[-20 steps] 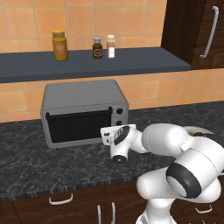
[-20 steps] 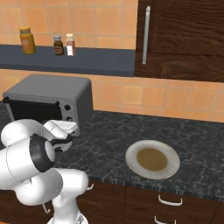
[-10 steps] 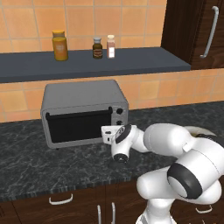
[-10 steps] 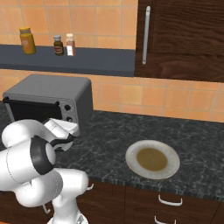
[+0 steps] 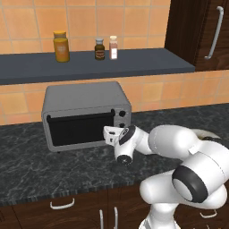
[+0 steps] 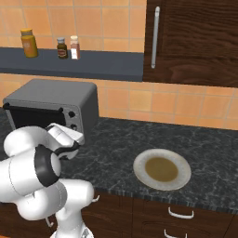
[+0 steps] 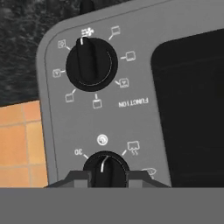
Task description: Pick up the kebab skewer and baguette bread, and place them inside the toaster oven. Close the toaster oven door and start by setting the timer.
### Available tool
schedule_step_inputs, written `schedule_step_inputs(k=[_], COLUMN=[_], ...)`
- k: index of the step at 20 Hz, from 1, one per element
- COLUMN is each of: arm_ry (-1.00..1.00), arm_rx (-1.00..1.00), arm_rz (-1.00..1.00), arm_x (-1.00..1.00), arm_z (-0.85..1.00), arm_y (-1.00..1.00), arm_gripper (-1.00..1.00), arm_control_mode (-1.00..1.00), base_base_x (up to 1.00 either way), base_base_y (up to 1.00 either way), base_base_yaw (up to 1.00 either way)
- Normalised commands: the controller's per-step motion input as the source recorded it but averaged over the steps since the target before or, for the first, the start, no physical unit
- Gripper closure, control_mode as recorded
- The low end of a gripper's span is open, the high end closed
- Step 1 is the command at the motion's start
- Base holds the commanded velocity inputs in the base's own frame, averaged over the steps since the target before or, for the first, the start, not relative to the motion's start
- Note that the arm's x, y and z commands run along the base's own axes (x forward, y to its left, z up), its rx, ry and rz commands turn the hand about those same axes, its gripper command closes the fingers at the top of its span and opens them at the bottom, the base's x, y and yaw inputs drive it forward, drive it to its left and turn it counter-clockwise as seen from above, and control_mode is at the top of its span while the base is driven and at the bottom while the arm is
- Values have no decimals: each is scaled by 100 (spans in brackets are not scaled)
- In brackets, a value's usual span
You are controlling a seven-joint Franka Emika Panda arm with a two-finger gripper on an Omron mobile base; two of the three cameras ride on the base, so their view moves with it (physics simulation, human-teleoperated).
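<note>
On the dark counter, the claw [image 7: 106, 175] pinches a black knob [image 7: 106, 168] on the toaster oven [image 5: 85, 112].

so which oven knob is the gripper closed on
The timer knob, marked 30, sits between the gripper tips. The function knob, ringed by mode icons, stands apart and untouched on the toaster oven.

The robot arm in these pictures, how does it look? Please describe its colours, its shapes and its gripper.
The arm is built of glossy white, rounded segments, with dark grey to black round caps at the joints and a thin dark ring around the wrist. The hand is a white block. The gripper has two small dark grey fingers. No cables are visible.
</note>
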Motion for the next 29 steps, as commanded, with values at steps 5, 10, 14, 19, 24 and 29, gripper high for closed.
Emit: schedule_step_inputs(k=[5,10,14,19,24,29], arm_ry=[-11,-13,-9,-4,0,0], arm_rx=[22,23,21,19,21,22], arm_rz=[5,6,5,1,0,0], arm_x=[11,10,13,22,21,26], arm_z=[0,0,0,0,0,3], arm_y=[0,-4,-16,-12,-9,-9], arm_gripper=[100,100,100,100,100,100], arm_control_mode=[-100,-100,-100,-100,-100,-100], base_base_x=[0,0,0,0,0,0], base_base_y=[0,0,0,0,0,0], base_base_yaw=[0,0,0,0,0,0])
